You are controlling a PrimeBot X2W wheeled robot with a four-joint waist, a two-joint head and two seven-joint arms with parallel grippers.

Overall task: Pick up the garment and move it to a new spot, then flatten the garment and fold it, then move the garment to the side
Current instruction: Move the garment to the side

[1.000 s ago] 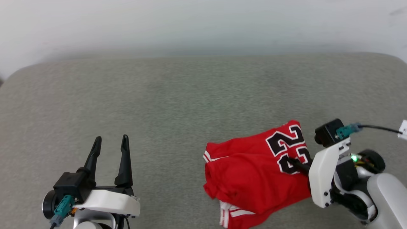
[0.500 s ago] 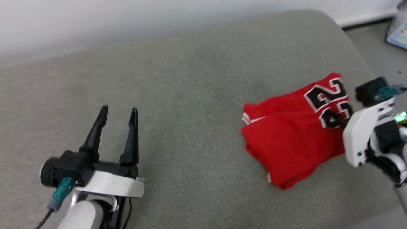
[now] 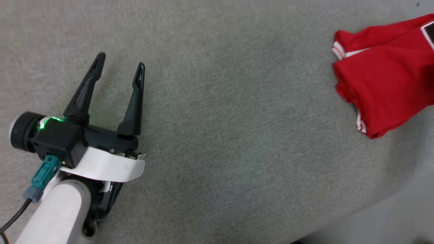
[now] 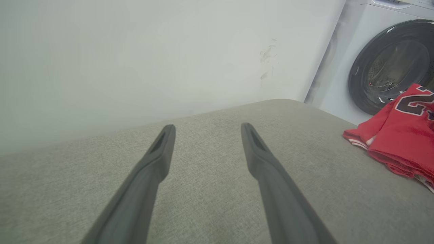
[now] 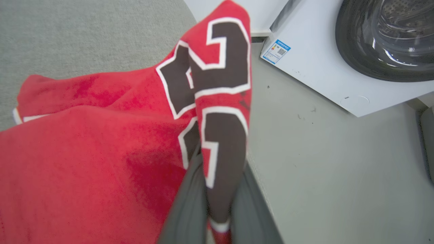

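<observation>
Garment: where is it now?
The garment is at the head view's upper right, on the right end of the grey cushion, its numbered edge pinched in the right gripper, far from the open left gripper.

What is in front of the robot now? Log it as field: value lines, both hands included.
surface: grey upholstered cushion
garment: red jersey, folded over, at the cushion's right end
left hand: open, empty, over bare cushion, apart from the jersey
right hand: shut on the jersey's numbered fold
background: white washing machine beyond the cushion
</observation>
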